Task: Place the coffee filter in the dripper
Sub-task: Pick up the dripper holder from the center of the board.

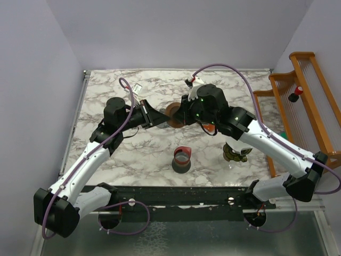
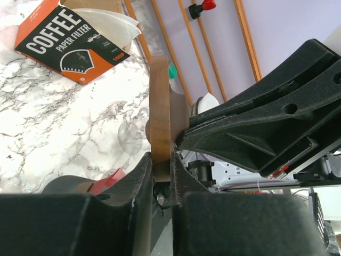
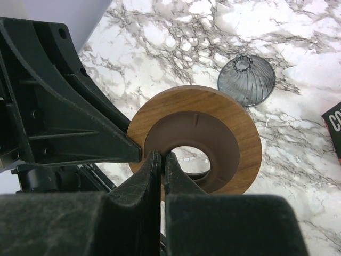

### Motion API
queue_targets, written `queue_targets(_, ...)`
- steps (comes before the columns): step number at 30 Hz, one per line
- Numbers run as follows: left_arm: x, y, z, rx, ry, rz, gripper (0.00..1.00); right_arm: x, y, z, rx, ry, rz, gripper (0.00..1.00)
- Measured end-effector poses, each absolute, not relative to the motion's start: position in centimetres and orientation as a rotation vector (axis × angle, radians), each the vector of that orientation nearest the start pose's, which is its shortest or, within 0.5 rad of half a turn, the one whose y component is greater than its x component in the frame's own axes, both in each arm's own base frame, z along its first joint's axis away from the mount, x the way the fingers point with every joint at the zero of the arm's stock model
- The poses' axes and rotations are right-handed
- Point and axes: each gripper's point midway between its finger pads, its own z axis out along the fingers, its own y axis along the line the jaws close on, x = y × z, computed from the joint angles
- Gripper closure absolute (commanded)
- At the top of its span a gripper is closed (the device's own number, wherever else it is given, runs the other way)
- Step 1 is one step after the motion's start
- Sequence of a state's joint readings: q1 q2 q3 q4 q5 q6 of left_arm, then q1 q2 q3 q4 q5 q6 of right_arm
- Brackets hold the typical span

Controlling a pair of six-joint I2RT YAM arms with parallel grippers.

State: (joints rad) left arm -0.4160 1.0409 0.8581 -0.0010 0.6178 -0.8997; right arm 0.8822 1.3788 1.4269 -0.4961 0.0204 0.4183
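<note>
Marble table (image 1: 144, 154) is seen underneath. Orange wooden rack (image 1: 281, 78) is stood at its right edge, "COFFEE" carton (image 2: 69, 45) laid flat, red-rimmed dark cup (image 1: 181, 158) set upright near the front.

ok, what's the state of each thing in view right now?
wooden ring: pinched at its rim by both grippers, hole empty
left gripper: shut on the wooden ring
right gripper: shut on the wooden ring
glass dripper: on the table, apart from the wooden ring, no filter in it
carton: lying flat, open
coffee filter: poking out of the carton
carafe: upright on the table
</note>
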Motion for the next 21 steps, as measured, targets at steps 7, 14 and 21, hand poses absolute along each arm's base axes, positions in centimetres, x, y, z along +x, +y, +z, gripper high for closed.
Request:
queue_targets(7, 24.8, -25.1, 29.6, 0.033, 1.964, -1.473, 1.00, 25.5, 33.2, 30.4, -0.473, 2.056, 0.792, 0.93)
queue_targets(14, 24.6, -25.2, 29.5, 0.036, 1.960, -1.491, 1.00, 25.0, 32.8, 31.0, -0.475, 2.049, 0.801, 0.63)
queue_targets(21, 24.4, -25.1, 27.9, 0.003, 2.001, -1.492, 1.00, 24.3, 31.1, 32.9, -0.485, 1.995, 0.768, 0.35)
